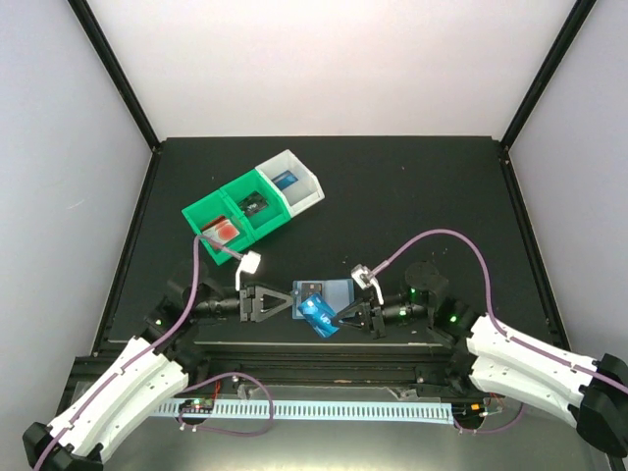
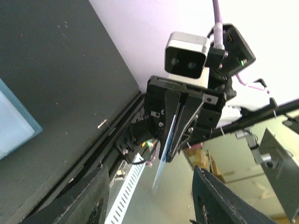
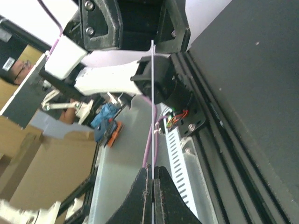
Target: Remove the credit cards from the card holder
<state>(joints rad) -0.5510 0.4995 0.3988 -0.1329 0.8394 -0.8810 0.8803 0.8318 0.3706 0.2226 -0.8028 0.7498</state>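
Observation:
The pale blue card holder (image 1: 332,290) lies flat on the black table between my two arms, and its corner shows at the left of the left wrist view (image 2: 11,126). My right gripper (image 1: 345,316) (image 3: 153,170) is shut on a thin blue credit card (image 1: 318,316), seen edge-on (image 3: 153,107) (image 2: 169,140). The card sticks out to the left, tilted, over the holder's near edge. My left gripper (image 1: 291,302) (image 2: 150,171) faces it from the left, open, with nothing between its fingers.
At the back left stand two joined green bins (image 1: 211,210) and a white bin (image 1: 306,183). They hold a red card (image 1: 225,232), a dark card (image 1: 253,203) and a blue card (image 1: 286,181). The table's near rail (image 1: 314,345) runs just in front of both grippers.

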